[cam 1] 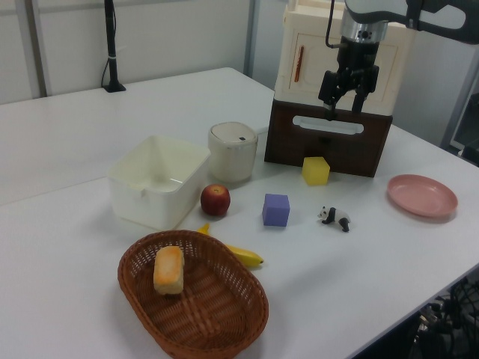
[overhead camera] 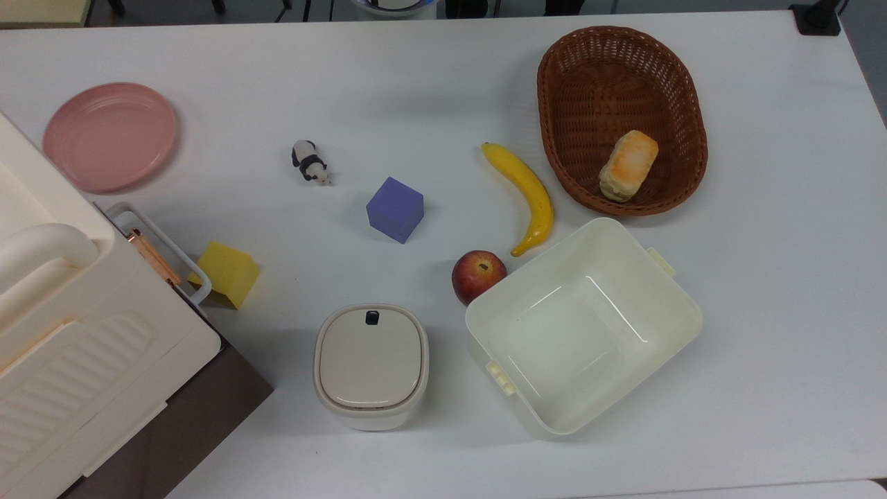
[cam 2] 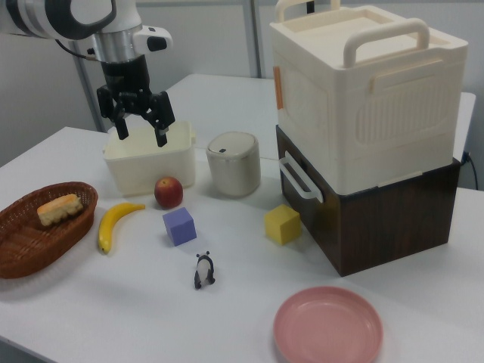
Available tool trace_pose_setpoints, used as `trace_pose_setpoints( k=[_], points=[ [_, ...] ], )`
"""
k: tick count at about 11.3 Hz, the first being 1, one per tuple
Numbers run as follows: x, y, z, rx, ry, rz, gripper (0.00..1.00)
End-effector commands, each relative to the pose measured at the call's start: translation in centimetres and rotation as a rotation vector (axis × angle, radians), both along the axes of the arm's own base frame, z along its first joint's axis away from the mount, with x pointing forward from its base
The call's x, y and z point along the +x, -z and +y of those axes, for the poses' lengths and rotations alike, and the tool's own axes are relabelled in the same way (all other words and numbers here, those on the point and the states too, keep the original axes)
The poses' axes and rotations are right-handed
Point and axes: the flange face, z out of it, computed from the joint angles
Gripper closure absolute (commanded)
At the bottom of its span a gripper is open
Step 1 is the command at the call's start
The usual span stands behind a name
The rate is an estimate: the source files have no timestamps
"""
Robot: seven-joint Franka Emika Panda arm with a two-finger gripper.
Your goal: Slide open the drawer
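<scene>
Nearest the right view's camera, at six o'clock on the white table (cam 2: pixel 91 318), lies a pink plate (cam 2: pixel 327 327), with a toy panda (cam 2: pixel 204 270) at its nine o'clock. Behind these stand a purple cube (cam 2: pixel 179 225) and a yellow cube (cam 2: pixel 282 224), the yellow one just in front of the drawer (cam 2: pixel 302 198), which sits shut in the dark brown base under a cream lidded crate (cam 2: pixel 367 91); its white loop handle (cam 2: pixel 296 176) sticks out toward nine o'clock. At the right view's nine o'clock a wicker basket (cam 2: pixel 38 231) holds a bread roll (cam 2: pixel 59 208), and a banana (cam 2: pixel 113 223) lies beside it. Farther back an apple (cam 2: pixel 169 192) touches the cream square tub (cam 2: pixel 150 159), and a small lidded container (cam 2: pixel 234 162) stands at the tub's three o'clock. High above the table hangs the gripper (cam 2: pixel 141 128), pointing down, its two fingers spread apart and holding nothing; in the left view the gripper (cam 1: pixel 343 108) shows just above the drawer's handle slot.
</scene>
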Motion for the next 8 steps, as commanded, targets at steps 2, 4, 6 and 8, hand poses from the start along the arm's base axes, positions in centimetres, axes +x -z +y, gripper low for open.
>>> trace_pose_setpoints(
  k=[2, 4, 6, 8],
  points=[
    [-0.9, 0.0, 0.1, 0.019, 0.005, 0.019, 0.00],
    [-0.6, 0.4, 0.0, 0.007, -0.012, 0.017, 0.00],
    [-0.2, 0.7, -0.4, 0.005, -0.111, 0.015, 0.00],
    [0.3, 1.4, -1.7, 0.003, -0.327, 0.024, 0.00]
  ],
)
